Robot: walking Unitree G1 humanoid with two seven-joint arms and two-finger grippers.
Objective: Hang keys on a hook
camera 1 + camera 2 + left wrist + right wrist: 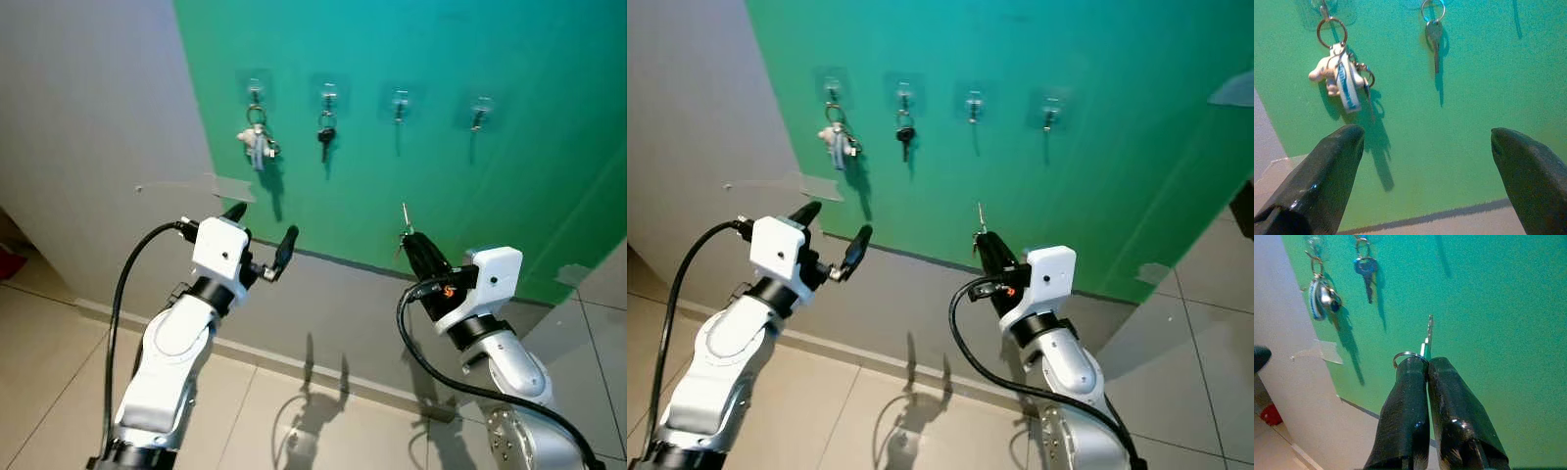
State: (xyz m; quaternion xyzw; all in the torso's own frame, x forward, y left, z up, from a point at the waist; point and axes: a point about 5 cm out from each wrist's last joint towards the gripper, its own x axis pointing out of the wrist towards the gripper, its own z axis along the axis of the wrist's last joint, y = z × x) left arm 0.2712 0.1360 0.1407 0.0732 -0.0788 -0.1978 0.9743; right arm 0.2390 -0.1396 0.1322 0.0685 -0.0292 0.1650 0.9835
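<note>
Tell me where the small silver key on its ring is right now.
The small silver key is pinched in the right gripper, held up before the green wall, below the left one of the two bare hooks on the robot's right.

I can't see all of the key [1428, 335]: the right gripper [1427, 363] pinches it, only its blade and a bit of ring poking out. In the left wrist view, the top edge cuts off both hooks [1325, 9]. The far hooks [479, 115] are too small to read.
</note>
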